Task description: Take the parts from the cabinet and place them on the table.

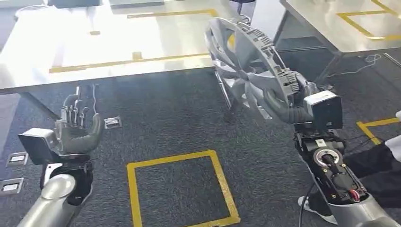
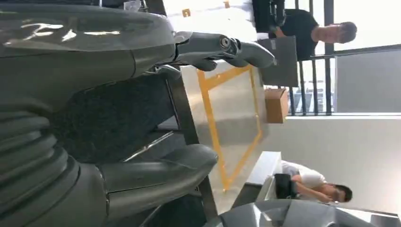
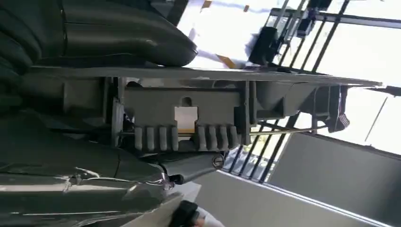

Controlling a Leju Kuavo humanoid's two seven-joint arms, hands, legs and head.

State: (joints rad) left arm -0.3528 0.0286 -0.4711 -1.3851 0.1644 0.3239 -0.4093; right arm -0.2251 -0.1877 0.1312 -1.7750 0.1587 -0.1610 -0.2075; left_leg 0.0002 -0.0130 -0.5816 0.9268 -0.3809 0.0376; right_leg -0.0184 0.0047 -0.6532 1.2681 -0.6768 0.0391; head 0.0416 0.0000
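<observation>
**Right hand grips grey fan part in front of the table; left hand empty**

The right hand (image 1: 283, 106) grips a large grey plastic part (image 1: 246, 61), a round fan shroud with curved blades and a ribbed rim. The thumb and fingers wrap its lower edge, and the part stands tilted on edge, rising up and away from the hand toward the robot's left. In the head view its upper rim overlaps the near edge of the light table (image 1: 94, 52) beyond the hand; whether it touches the tabletop cannot be told. The right wrist view shows the same part (image 3: 189, 111) close up: a flat grey plate with a toothed clip block, clamped between the thick thumb above and the darker fingers (image 3: 189, 165) below.

The left hand (image 1: 75, 127) holds nothing. It is raised with its palm toward the camera, fingers upright and apart, thumb curving out to the side. It is well apart from the part and from the right hand, and lies short of the table's near edge. In the left wrist view the thumb and fingers (image 2: 222, 47) are spread with only open space between them.

Yellow tape lines (image 1: 123, 61) run along the tabletop ahead of the left hand. On the dark carpet between and below the two hands lies a yellow tape square (image 1: 177, 189). Past the left hand's fingers, the left wrist view shows two people (image 2: 312, 182) in the background.
</observation>
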